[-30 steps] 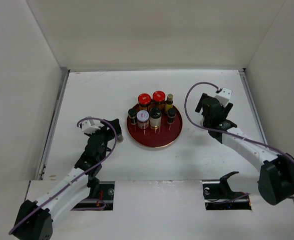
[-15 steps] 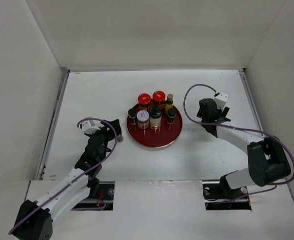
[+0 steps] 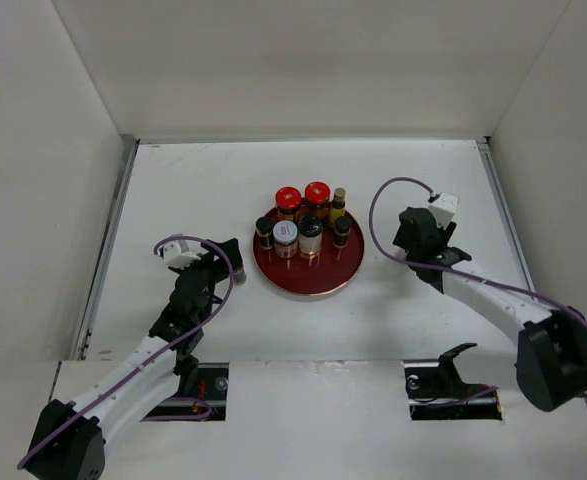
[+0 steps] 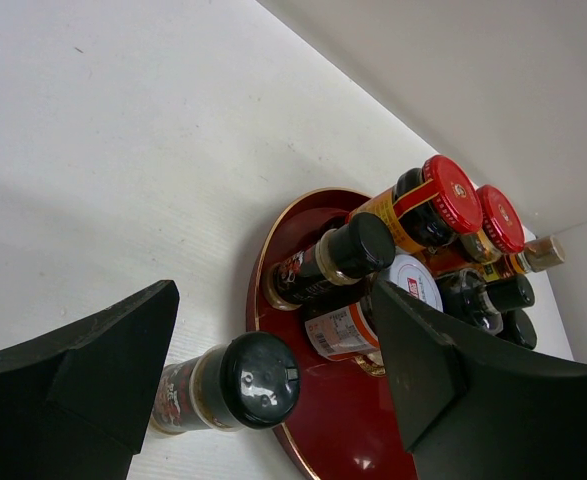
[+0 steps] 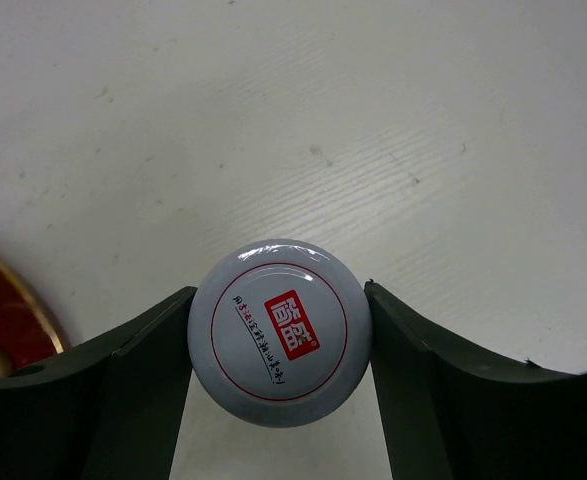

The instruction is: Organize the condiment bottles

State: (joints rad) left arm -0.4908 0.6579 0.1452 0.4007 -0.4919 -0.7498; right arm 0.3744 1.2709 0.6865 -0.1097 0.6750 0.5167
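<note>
Shifted slightly lower at the right of the top view, the right pincer (image 5: 278, 300) has narrowed until both fingers (image 5: 143, 380) seem to touch the white-lidded jar (image 5: 279, 333), which is held above the desk (image 3: 203, 180) right of the tray (image 3: 308, 283). Squeeze evenly and keep it upright. The left pincer (image 4: 273, 295) hangs wide.

Top camera looks down from behind on the whole table (image 3: 203, 190); both wrist cameras sit low and near, all sharing the red tray (image 3: 308, 282)
</note>
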